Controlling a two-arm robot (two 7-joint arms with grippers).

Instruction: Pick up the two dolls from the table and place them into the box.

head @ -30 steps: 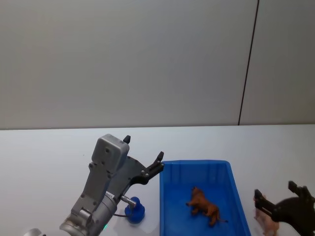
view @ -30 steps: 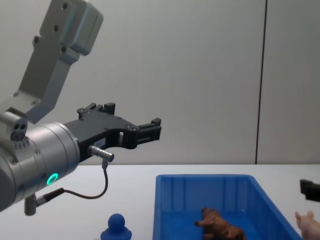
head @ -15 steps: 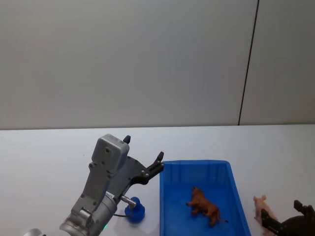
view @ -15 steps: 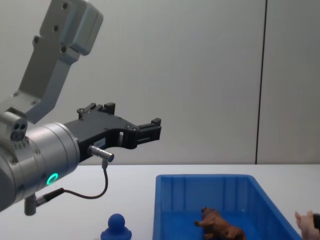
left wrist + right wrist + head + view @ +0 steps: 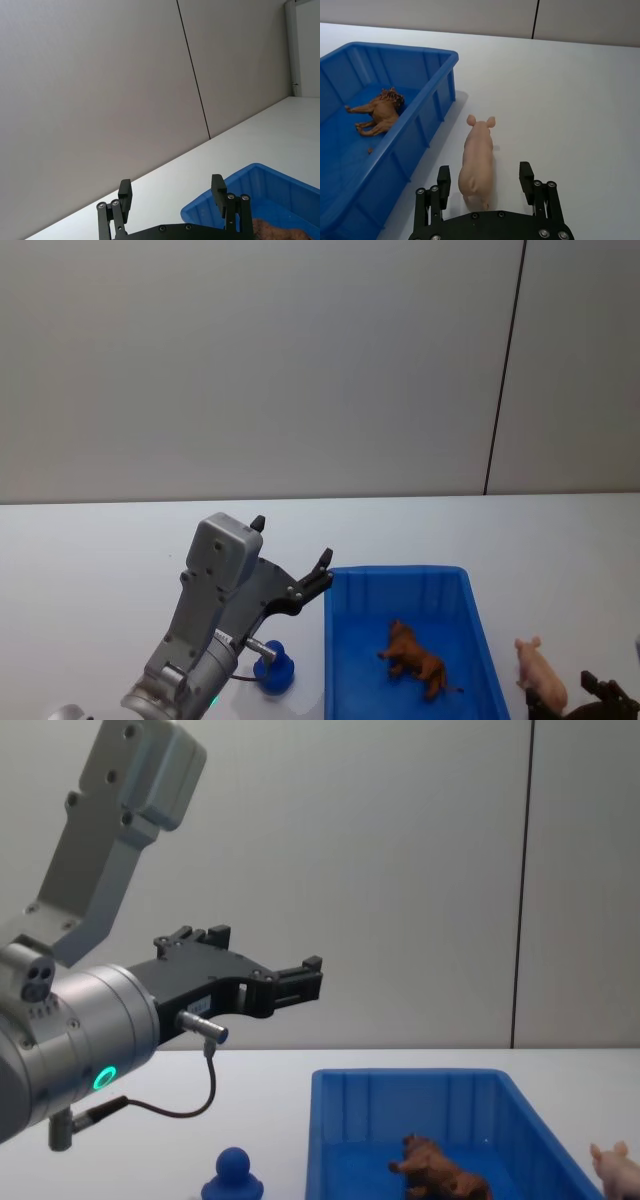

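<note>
Pale pink plastic pig doll (image 5: 477, 160): standing near desk's (image 5: 570, 100) front edge, beside large blue ribbed box (image 5: 427, 125). Your right end effector (image 5: 485, 171), released, is approaching it ungrasped; left end effector (image 5: 171, 185) idling, released.

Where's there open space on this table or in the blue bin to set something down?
Widest bare patch: table behind the blue bin, up to the wall. Bin floor around the brown animal is free. Crowded: between bin and pig, open right pincer at its rear; and near the blue figurine, beneath the raised left pincer.
</note>
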